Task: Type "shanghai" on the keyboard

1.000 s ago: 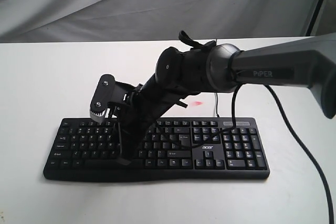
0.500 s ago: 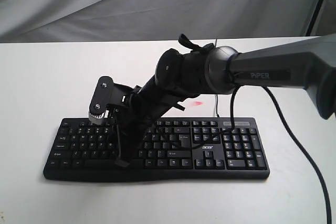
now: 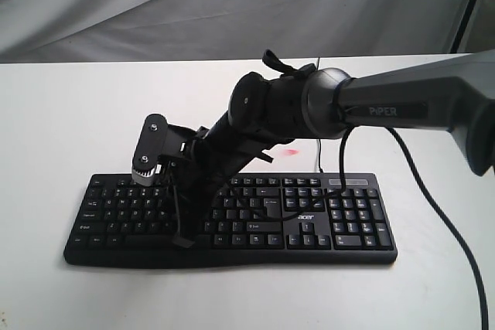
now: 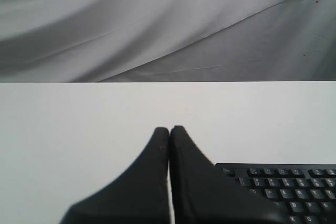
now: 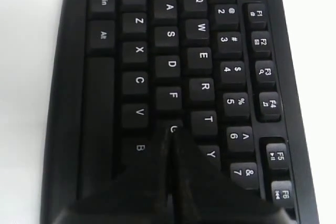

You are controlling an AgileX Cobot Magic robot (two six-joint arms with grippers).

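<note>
White table (image 3: 62, 113), grey cloth backdrop (image 3: 116, 5) behind. Black acer keyboard (image 3: 309, 222) lies flat around the middle of the visible table in the exterior view, number pad to the right. Right gripper (image 5: 170, 132) has reached across the middle to the letter block on the left half, jaws pressed together into one blunt tip. In the right wrist view the tip sits on or just above the G key (image 5: 174, 128); its legend is half covered and contact cannot be told. Likely step: the "g" of "shanghai". Risks: the joined tip looks about as broad as a keycap, so an off-centre press could also catch the F key (image 5: 172, 96), the T key (image 5: 207, 120) or the V key (image 5: 138, 113) and give a stray letter. Holding the key down too long could repeat the letter. H comes next and lies hidden under the fingers, so aiming there is blind from this camera. The right arm's wrist also hangs low over the middle rows in the exterior view and could lean on keys if it drops. Relative to the jaws: the keyboard is directly under the right tip, G row beneath and the space bar off to one side. Left gripper (image 4: 169, 129), jaws also together, hangs over bare table with only the keyboard's corner (image 4: 283, 182) just beside it, no keys under it.
</note>
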